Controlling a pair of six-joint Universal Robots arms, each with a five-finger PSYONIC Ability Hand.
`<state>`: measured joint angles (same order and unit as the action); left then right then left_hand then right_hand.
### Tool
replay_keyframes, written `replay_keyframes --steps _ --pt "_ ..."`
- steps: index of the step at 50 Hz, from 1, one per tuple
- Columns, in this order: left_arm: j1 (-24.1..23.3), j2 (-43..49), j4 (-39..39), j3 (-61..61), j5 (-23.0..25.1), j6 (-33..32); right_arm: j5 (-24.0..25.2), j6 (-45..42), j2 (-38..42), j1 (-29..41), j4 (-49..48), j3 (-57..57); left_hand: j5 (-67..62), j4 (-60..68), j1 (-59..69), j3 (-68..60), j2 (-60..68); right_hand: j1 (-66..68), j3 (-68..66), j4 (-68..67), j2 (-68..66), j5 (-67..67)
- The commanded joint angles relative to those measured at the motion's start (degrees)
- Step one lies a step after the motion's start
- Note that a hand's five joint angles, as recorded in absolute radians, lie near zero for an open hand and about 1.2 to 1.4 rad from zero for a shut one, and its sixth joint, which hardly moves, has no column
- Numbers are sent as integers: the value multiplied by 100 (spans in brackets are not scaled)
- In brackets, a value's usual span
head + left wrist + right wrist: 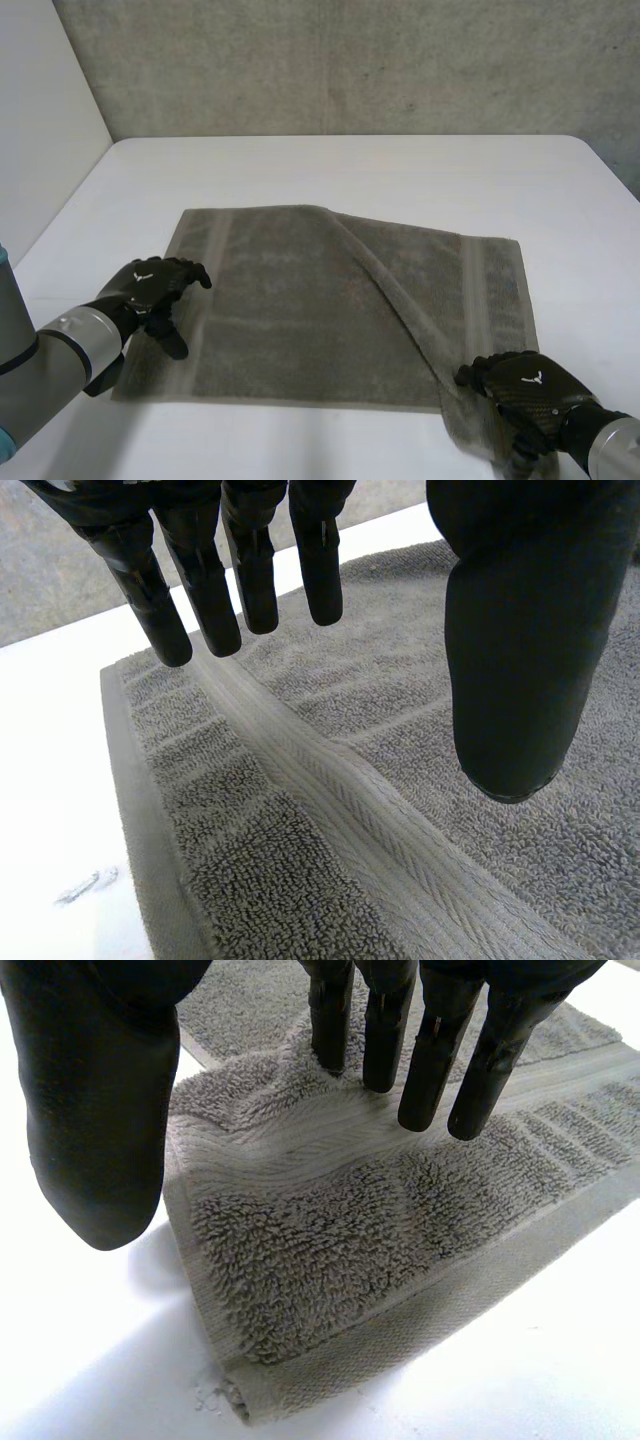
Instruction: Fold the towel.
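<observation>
A crease (392, 292) crosses the towel (290, 320) between left hand (150, 290) and right hand (527, 387).

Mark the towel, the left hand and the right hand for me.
towel (300, 320), head view, flat middle of the cloth.
left hand (150, 287), head view, back of the hand.
right hand (525, 385), head view, back of the hand.

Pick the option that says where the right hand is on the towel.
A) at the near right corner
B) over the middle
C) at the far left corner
A: the right hand is at the near right corner of the towel, while the left hand is over its left edge.
</observation>
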<state>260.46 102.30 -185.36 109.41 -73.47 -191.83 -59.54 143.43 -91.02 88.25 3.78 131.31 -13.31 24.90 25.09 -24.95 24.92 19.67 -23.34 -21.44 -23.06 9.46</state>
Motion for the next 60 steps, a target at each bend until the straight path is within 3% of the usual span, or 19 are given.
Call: replay_keyframes --steps 1,13,18,24,26,37,53,58,60 --pt "-13 0 0 1 8 93 -14 -34 5 -1 -438 202 -305 146 128 -141 144 118 250 59 222 139" --pt "-30 0 -53 10 8 120 -14 -34 67 -18 -1046 334 -288 129 111 -124 127 1027 -659 -849 -687 1047" --pt "-30 0 -61 10 8 129 -84 -34 76 -237 -1423 343 -271 112 94 -107 111 3209 -2841 -3031 -2869 3229" --pt "-30 0 -61 10 8 120 -172 -25 155 -352 -1547 281 -271 112 94 -107 111 4475 -4107 -4298 -4135 4496" --pt "-22 0 -61 10 8 120 -199 -26 251 -405 -1520 203 -271 112 94 -107 111 6025 -5657 -5848 -5685 6046" --pt "-22 0 -53 18 8 120 -102 -25 216 -1055 -1249 -88 -271 112 94 -107 111 6033 -5666 -5856 -5694 6054" --pt "137 -457 44 256 8 6 -199 -69 313 -1091 -1081 -888 351 -510 -528 515 -512 6033 -5666 -5856 -5694 6054" --pt "400 -703 79 528 35 -249 -164 -69 454 -1064 -1081 -923 570 -729 -747 734 -731 6033 -5666 -5856 -5694 6054" --pt "567 -729 158 747 35 -660 -155 -69 585 -1047 -1098 -923 670 -829 -848 834 -831 6033 -5666 -5856 -5694 6054"
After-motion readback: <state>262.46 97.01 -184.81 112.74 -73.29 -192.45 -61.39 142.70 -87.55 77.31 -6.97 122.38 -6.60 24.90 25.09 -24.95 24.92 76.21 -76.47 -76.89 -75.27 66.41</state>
